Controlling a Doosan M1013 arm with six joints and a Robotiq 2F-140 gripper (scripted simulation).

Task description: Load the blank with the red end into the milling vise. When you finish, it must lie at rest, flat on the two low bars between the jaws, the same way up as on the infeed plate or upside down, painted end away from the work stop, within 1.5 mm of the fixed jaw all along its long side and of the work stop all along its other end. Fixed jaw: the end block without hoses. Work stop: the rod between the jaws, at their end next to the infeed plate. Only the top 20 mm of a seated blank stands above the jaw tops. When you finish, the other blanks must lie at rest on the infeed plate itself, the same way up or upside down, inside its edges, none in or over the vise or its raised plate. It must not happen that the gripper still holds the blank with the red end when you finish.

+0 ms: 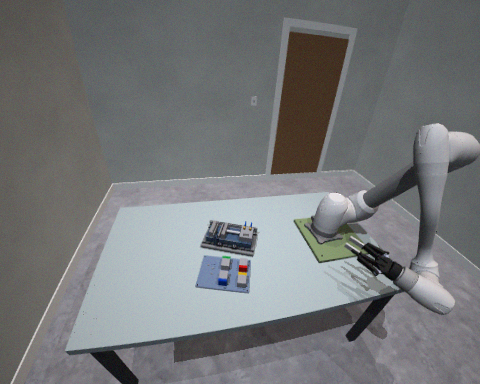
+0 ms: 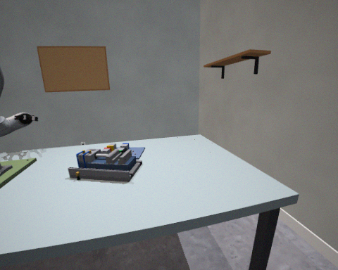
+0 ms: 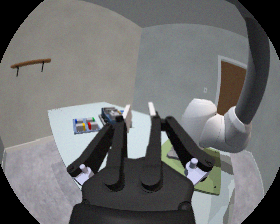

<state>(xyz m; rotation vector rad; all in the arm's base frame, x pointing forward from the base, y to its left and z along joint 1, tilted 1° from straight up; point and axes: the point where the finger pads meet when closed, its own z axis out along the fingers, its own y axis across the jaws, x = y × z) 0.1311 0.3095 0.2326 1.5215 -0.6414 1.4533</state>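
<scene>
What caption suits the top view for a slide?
Arm's gripper hovers empty near the table's edge, far from four blanks on the blue infeed plate beside the vise.

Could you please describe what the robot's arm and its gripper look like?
The arm is a smooth, pale grey-white tube design with rounded, bulbous joint housings, with no markings or loose cables visible. It stands on a green base plate. The gripper is black, with a rounded dark body and two slender linkage fingers ending in pale tips; small white pads show at the outer knuckles in the wrist view.
</scene>
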